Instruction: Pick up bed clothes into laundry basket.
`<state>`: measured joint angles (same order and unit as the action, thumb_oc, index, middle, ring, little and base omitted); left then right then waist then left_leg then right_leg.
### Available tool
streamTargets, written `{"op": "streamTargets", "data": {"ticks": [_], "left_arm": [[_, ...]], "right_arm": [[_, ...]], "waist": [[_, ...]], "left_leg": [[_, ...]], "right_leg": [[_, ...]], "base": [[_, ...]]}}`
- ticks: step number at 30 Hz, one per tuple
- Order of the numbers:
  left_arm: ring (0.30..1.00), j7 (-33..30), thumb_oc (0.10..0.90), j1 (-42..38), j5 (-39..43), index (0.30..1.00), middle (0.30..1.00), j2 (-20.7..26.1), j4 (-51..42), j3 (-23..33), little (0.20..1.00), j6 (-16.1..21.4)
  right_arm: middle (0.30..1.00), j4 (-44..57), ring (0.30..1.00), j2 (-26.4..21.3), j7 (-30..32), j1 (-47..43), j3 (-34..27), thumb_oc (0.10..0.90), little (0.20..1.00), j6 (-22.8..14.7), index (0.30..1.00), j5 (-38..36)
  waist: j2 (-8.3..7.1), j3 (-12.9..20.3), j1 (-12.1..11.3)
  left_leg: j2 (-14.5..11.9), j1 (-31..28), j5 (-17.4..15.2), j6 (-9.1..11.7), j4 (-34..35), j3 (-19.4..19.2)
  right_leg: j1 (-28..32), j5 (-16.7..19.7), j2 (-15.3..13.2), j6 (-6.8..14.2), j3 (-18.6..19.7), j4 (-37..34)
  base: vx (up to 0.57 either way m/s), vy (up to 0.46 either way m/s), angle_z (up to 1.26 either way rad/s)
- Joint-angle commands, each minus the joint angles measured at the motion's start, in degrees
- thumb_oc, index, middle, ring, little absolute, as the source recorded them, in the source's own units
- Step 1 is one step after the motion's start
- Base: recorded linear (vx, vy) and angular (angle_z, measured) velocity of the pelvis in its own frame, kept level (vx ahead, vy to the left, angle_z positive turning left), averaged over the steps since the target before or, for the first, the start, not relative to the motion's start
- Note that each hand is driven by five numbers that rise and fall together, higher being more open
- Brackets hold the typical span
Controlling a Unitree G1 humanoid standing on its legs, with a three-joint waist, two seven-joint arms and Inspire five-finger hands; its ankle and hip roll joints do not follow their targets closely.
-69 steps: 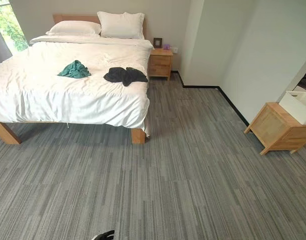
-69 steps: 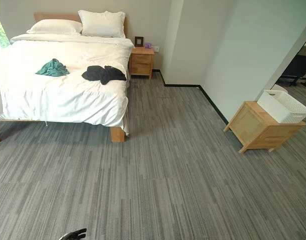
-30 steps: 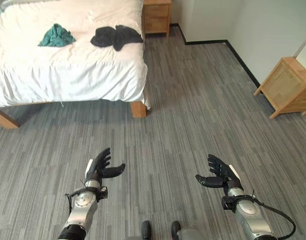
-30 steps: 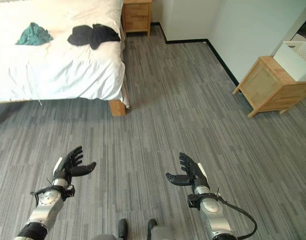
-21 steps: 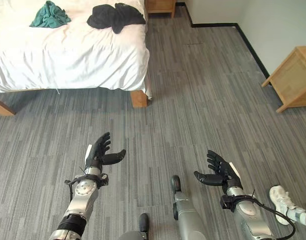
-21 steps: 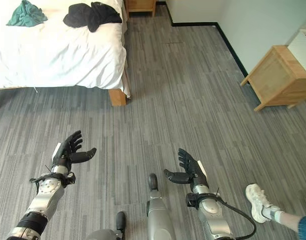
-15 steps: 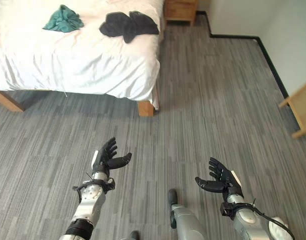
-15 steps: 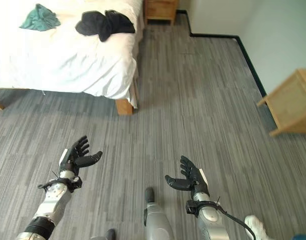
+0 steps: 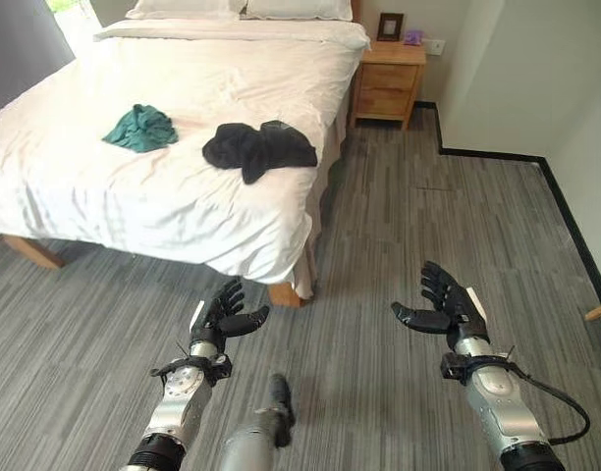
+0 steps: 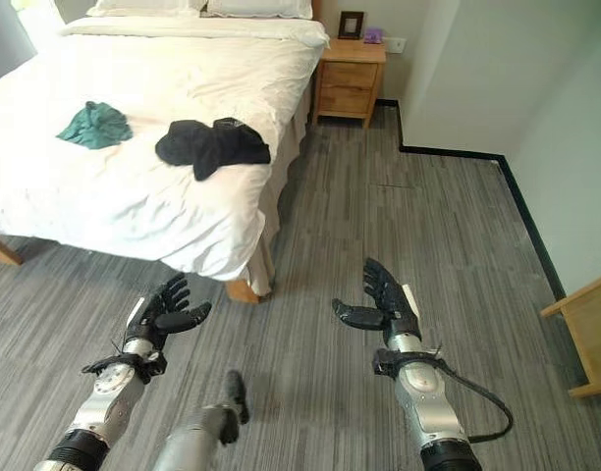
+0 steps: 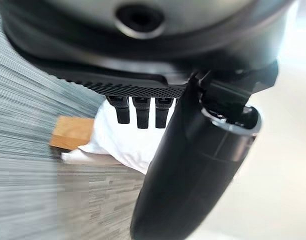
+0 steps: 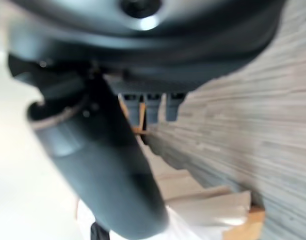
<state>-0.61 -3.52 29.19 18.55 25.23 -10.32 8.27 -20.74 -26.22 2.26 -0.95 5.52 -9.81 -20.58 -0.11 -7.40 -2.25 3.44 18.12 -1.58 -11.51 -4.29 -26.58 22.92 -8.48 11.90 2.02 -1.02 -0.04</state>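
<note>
On the bed: a white-sheeted bed (image 9: pixel 163 186) with wooden legs, used here as the landmark.
Black garment: a crumpled black garment (image 9: pixel 259 149) lies on the bed near its foot-end corner on the nightstand side.
Teal garment: a bunched teal garment (image 9: pixel 140 129) lies on the bed, apart from the black one, farther from the nightstand.
Pillows: white pillows (image 9: pixel 244 9) sit at the head of the bed.
Nightstand: a wooden nightstand (image 9: pixel 386 81) stands just beside the head of the bed, with a small picture frame (image 9: pixel 389 26) on top.
Left hand: the left hand (image 9: pixel 220 319) hovers over the grey striped floor (image 9: pixel 418 235) just off the bed's foot corner, fingers spread, holding nothing.
Right hand: the right hand (image 9: pixel 445 305) hovers over the floor well apart from the bed, fingers spread, thumb out, empty.
</note>
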Motion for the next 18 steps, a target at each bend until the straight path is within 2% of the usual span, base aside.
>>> {"op": "streamTargets", "data": {"ticks": [1,2,3,4,5,6,7,8,9,10,11,12,13,14,15,16,17,18], "left_arm": [[0.9,7.0,0.8,-3.9,2.3,0.9,0.9,3.9,-13.1,1.6,0.9,4.8],[0.9,9.2,0.8,-3.0,3.6,0.9,0.9,4.2,-14.7,1.7,0.9,4.8],[0.9,11.8,0.8,-3.3,7.1,0.9,0.9,4.9,-16.9,1.6,0.9,4.3],[0.9,11.9,0.8,-3.3,7.1,0.9,0.9,4.8,-16.9,1.5,0.9,4.3],[0.9,15.1,0.8,-5.2,13.8,0.9,0.9,5.4,-18.7,0.7,0.9,4.4],[0.9,15.2,0.8,-5.2,13.9,0.9,0.9,5.5,-18.7,0.7,0.9,4.4],[0.9,19.3,0.8,-5.3,20.1,0.9,0.9,5.2,-19.4,0.5,0.9,3.1],[0.9,21.3,0.8,-5.2,23.5,0.9,0.9,5.3,-21.6,0.8,0.9,3.1],[0.9,21.4,0.8,-5.2,23.5,0.9,0.9,5.3,-21.7,0.8,0.9,3.1],[0.9,23.9,0.8,-5.2,26.9,0.9,0.9,5.0,-23.4,1.5,0.9,1.9],[0.9,24.5,0.8,-4.8,28.3,0.9,0.9,4.8,-23.9,1.6,0.9,2.0],[0.9,26.4,0.8,-4.7,30.7,0.9,0.9,4.6,-25.0,1.7,0.9,1.6],[0.9,29.5,0.8,-5.8,34.2,0.9,0.9,4.9,-26.0,1.8,0.9,2.3],[0.9,28.0,0.8,-6.2,32.2,0.9,0.9,5.7,-24.4,1.8,0.9,5.3],[0.9,27.9,0.8,-6.3,32.1,0.9,0.9,5.6,-24.3,1.8,0.9,5.5],[0.9,28.7,0.8,-6.3,33.7,0.9,0.9,5.6,-25.9,2.7,0.9,3.0],[0.9,28.7,0.8,-4.8,33.0,0.9,0.9,5.4,-25.8,4.7,0.9,4.0],[0.9,27.7,0.8,-3.2,32.7,0.9,0.9,4.7,-26.2,6.4,0.9,4.4]], "right_arm": [[0.9,9.7,0.9,-1.6,-3.4,-4.0,-4.3,0.8,0.9,-4.7,0.9,1.5],[0.9,9.4,0.9,-1.3,-4.3,-4.0,-4.1,0.8,0.9,-5.0,0.9,2.3],[0.9,10.0,0.9,-1.0,-4.7,-3.6,-4.2,0.8,0.9,-5.7,0.9,2.7],[0.9,10.0,0.9,-1.1,-4.6,-3.5,-4.3,0.8,0.9,-5.6,0.9,2.7],[0.9,10.9,0.9,-0.6,-4.8,-3.0,-4.7,0.8,0.9,-5.8,0.9,1.5],[0.9,10.9,0.9,-0.7,-4.8,-3.1,-4.7,0.8,0.9,-5.8,0.9,1.5],[0.9,11.1,0.9,-0.5,-5.6,-2.6,-5.9,0.8,0.9,-6.1,0.9,-0.2],[0.9,12.8,0.9,-0.9,-7.5,-0.9,-7.3,0.8,0.9,-6.0,0.9,-0.8],[0.9,12.8,0.9,-0.9,-7.5,-0.9,-7.3,0.8,0.9,-5.9,0.9,-0.8],[0.9,13.5,0.9,-1.4,-8.5,0.5,-9.4,0.8,0.9,-6.2,0.9,-1.7],[0.9,13.9,0.9,-2.2,-8.9,1.3,-11.0,0.8,0.9,-6.3,0.9,-2.1],[0.9,13.8,0.9,-3.0,-9.0,2.0,-12.7,0.8,0.9,-6.8,0.9,-2.8],[0.9,14.2,0.9,-6.4,-9.1,3.2,-17.5,0.8,0.9,-8.1,0.9,-4.9],[0.9,13.4,0.9,-8.5,-7.8,1.5,-18.3,0.8,0.9,-9.2,0.9,-4.9],[0.9,13.1,0.9,-8.6,-7.8,1.2,-18.2,0.8,0.9,-9.4,0.9,-5.0],[0.9,16.2,0.9,-10.0,-9.8,2.5,-19.9,0.8,0.9,-8.4,0.9,-6.0],[0.9,16.9,0.9,-11.7,-9.8,1.1,-19.9,0.8,0.9,-8.5,0.9,-6.8],[0.9,18.0,0.9,-13.1,-9.1,0.5,-21.0,0.8,0.9,-8.4,0.9,-7.3]], "waist": [[-2.37,2.7,-1.0],[-3.61,3.1,-2.2],[-4.29,3.1,-2.7],[-4.6,3.3,-2.7],[-2.11,0.5,-0.5],[-2.22,0.5,-0.4],[-1.4,-0.1,1.0],[-0.21,-0.4,2.9],[-0.07,-0.3,3.0],[0.19,-0.2,4.2],[0.01,0.0,5.1],[-0.36,0.1,6.4],[-1.77,0.7,9.3],[-2.61,0.8,9.4],[-2.54,0.6,9.5],[-3.28,1.3,9.7],[-3.72,1.4,8.5],[-3.88,1.8,7.8]], "left_leg": [[-4.0,-5.0,11.1,9.8,2.1,2.8],[-2.6,-6.2,9.1,8.4,1.9,3.5],[-1.8,-7.0,7.6,7.0,1.2,3.3],[-0.9,-7.2,6.3,7.0,1.3,4.1],[-3.1,-11.4,5.8,6.5,1.1,6.3],[-2.9,-11.2,5.8,6.4,1.0,6.4],[-3.6,-13.2,4.9,6.4,1.3,7.9],[-3.6,-17.2,4.1,6.3,2.7,11.3],[-3.7,-17.1,4.2,6.3,2.8,11.4],[-3.4,-18.8,3.7,6.7,3.5,14.0],[-2.8,-19.9,3.3,7.1,3.7,16.0],[-2.3,-20.7,2.4,7.6,3.5,18.2],[-0.7,-22.5,-0.3,8.5,3.2,24.5],[-0.5,-22.9,-1.1,9.0,3.4,26.2],[-0.5,-23.1,-1.2,8.9,3.3,26.3],[-0.3,-22.8,-1.2,9.1,3.7,27.6],[-0.5,-23.4,-1.2,9.2,4.0,27.7],[-0.4,-23.0,-0.6,9.5,4.4,28.1]], "right_leg": [[-6.5,4.2,-11.5,2.1,-0.3,4.4],[-8.2,9.6,-12.7,5.9,-1.2,11.0],[-10.6,18.3,-13.0,10.5,-0.7,23.5],[-10.7,17.3,-13.7,11.0,-0.6,24.3],[-20.5,22.4,-12.9,12.1,-0.7,37.1],[-20.8,22.2,-13.0,12.1,-0.7,37.5],[-23.8,20.8,-12.7,11.5,-0.4,39.6],[-29.1,17.9,-14.9,9.1,-0.3,40.3],[-29.1,18.1,-14.8,9.0,-0.5,40.1],[-31.5,15.4,-16.0,7.1,0.2,35.4],[-30.7,13.7,-16.5,6.4,0.4,30.9],[-30.5,12.6,-16.1,5.9,3.0,25.5],[-29.8,11.3,-14.2,6.4,14.2,9.7],[-29.2,12.0,-14.1,7.8,16.7,5.8],[-28.7,12.1,-14.3,7.9,16.6,5.3],[-27.1,11.9,-13.6,8.0,19.6,5.0],[-26.8,12.3,-14.5,7.7,16.9,4.7],[-26.0,12.7,-14.3,7.4,16.0,3.5]], "base": [[0.48,0.003,0.51],[0.48,0.008,0.27],[0.33,0.045,-0.28],[0.39,0.035,-0.91],[0.23,0.02,-0.62],[0.34,-0.043,0.79],[0.42,-0.036,1.31],[0.42,-0.038,1.19],[0.41,-0.076,0.44],[0.27,-0.103,0.67],[0.41,-0.181,1.26],[0.63,-0.304,1.93],[0.59,-0.33,1.73],[0.46,-0.242,1.7],[0.11,-0.113,1.67],[0.11,-0.138,1.77],[0.16,-0.217,1.85],[0.25,-0.286,1.33]]}}
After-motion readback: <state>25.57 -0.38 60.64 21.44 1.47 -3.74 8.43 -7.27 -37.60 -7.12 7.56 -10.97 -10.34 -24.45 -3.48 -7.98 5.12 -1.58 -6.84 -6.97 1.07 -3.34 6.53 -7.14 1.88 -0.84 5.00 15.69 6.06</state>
